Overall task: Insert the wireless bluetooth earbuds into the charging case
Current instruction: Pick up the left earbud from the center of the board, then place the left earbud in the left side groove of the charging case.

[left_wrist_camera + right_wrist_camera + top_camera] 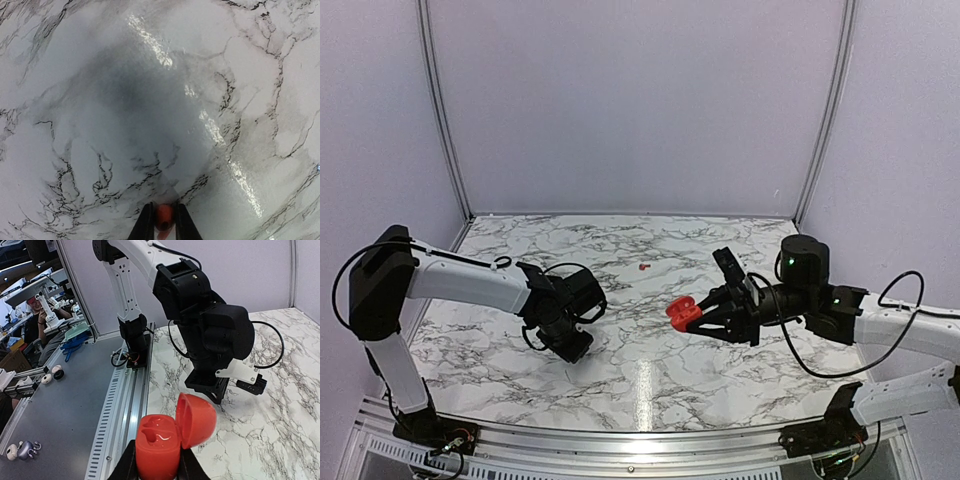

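- Red earbud (164, 218), a tiny rounded piece, sits pinched between the two dark fingers of the left gripper (163, 210) at the bottom edge of the left wrist view. The jaws are drawn in nearly together, with only the bud between them.
- That gripper points down over the near-left part of the marble-patterned tabletop (650, 385). Whether its tips touch the surface cannot be told.
- A second red earbud (643, 267) lies loose on the tabletop further back, near the middle. It is well apart from both grippers.
- The charging case (157, 447), round and red, is clamped at its lower half by the right gripper (159, 461), one finger on each side.
- Its lid (197, 420) stands open, hinged up and leaning away on the right in the right wrist view. Two glossy moulded wells (152, 434) in the base face upward.
- In the top view the case is held off the tabletop right of centre, at the tip of the right gripper, which reaches in roughly level from the right. The case points toward the left gripper, and the two are well apart.
- The left arm (210, 335), black at the wrist and white above, fills the middle of the right wrist view behind the open case.
- A slotted metal rail (125, 405) runs along the tabletop's edge.
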`<act>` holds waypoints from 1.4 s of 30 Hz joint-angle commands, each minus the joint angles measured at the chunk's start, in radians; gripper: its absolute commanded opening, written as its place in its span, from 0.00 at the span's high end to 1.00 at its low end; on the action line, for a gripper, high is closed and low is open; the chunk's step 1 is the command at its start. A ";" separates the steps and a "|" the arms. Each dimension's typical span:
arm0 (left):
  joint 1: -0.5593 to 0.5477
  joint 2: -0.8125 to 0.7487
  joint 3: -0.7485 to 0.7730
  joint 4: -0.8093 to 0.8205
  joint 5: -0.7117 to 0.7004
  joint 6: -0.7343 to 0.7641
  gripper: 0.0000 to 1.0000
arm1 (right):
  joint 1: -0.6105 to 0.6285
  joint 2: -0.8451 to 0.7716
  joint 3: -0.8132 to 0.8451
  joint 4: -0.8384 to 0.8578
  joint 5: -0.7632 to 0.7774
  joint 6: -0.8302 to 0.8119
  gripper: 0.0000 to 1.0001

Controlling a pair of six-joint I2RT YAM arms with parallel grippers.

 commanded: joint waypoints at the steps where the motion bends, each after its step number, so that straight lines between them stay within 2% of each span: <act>1: 0.015 0.017 0.002 -0.059 -0.052 0.005 0.91 | 0.012 -0.029 0.024 0.030 -0.005 -0.006 1.00; 8: 0.032 -0.140 -0.023 0.057 -0.038 -0.077 0.96 | 0.013 -0.060 -0.015 0.137 0.014 0.042 1.00; 10: 0.046 -0.186 -0.025 0.095 -0.051 -0.164 0.97 | 0.012 -0.051 -0.005 0.129 0.012 0.038 1.00; 14: 0.059 -0.261 -0.031 0.151 -0.105 -0.450 1.00 | 0.012 -0.033 0.016 0.119 0.008 0.042 1.00; 17: 0.060 -0.325 -0.054 0.206 -0.083 -0.623 1.00 | 0.012 -0.036 0.014 0.121 0.019 0.045 1.00; 22: 0.060 -0.487 -0.133 0.334 -0.063 -0.718 1.00 | 0.013 -0.036 0.010 0.115 0.033 0.038 1.00; 29: 0.060 -0.724 -0.275 0.627 -0.025 -0.799 1.00 | 0.012 -0.016 0.019 0.169 0.070 0.071 1.00; 32: 0.057 -0.753 -0.288 0.707 0.017 -0.749 1.00 | 0.012 -0.011 0.020 0.196 0.086 0.076 1.00; 34: 0.029 -0.765 -0.285 0.751 0.027 -0.650 1.00 | 0.012 -0.006 0.020 0.211 0.098 0.070 1.00; 37: -0.053 -0.777 -0.269 0.770 -0.046 -0.438 1.00 | 0.012 -0.004 0.012 0.253 0.125 0.056 1.00; 42: -0.137 -0.800 -0.354 0.997 -0.053 -0.203 1.00 | 0.022 -0.006 -0.093 0.550 0.135 0.027 1.00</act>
